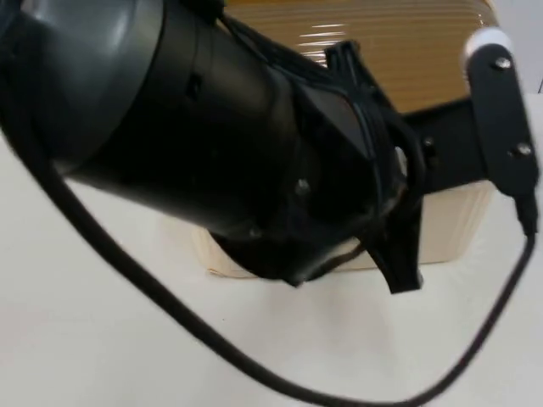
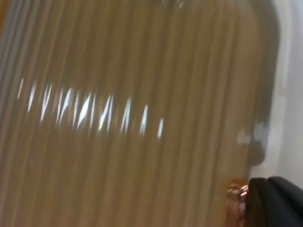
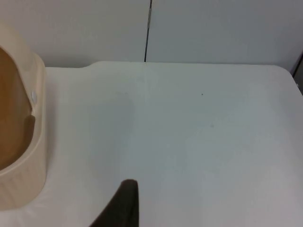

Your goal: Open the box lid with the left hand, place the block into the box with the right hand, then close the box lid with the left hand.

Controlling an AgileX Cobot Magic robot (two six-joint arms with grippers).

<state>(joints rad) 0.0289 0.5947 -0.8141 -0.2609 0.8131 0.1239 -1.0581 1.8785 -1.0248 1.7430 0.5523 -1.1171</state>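
Top view: the left arm [image 1: 212, 144] looms over a cream ribbed box [image 1: 450, 225] with a tan slatted lid [image 1: 399, 51]; left gripper [image 1: 399, 254] state unclear.

Left wrist view: glossy tan ridges.

Right wrist view: rounded box wall, smooth white table [image 3: 189, 142], grey partition [image 3: 213, 28].

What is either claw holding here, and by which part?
Cannot be told: left claw is by the lid; right claw hovers over the table, beside the box.
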